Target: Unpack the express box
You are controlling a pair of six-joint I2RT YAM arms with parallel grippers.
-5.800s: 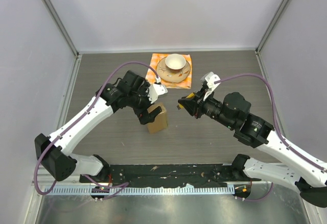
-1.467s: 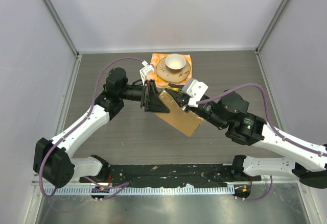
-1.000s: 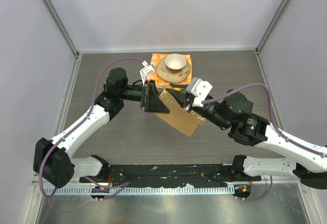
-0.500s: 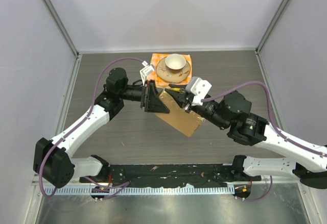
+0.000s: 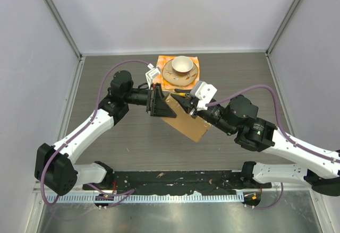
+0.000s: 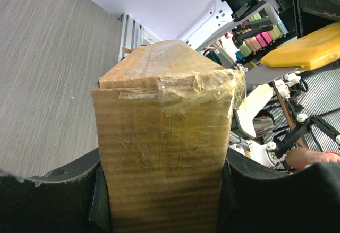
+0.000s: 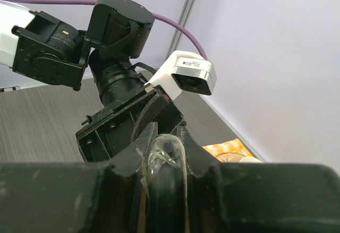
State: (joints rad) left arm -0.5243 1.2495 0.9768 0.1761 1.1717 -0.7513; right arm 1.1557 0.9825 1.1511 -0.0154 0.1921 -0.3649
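The express box is a flat brown cardboard box sealed with clear tape, held above the table mid-scene. My left gripper is shut on its left end; in the left wrist view the box fills the gap between both black fingers. My right gripper reaches over the box's far corner from the right. In the right wrist view its tips are pinched on a yellow box cutter, directly in front of the left gripper's body.
A cup on a saucer sits on an orange checkered cloth at the back, just behind both grippers; the cloth also shows at the right wrist view's edge. Grey walls enclose the table on three sides.
Earlier the box stood on the table under the open left gripper, with the right gripper apart. Now it is lifted and held by the left gripper only. Over the last second the right wrist only shifted slightly left.
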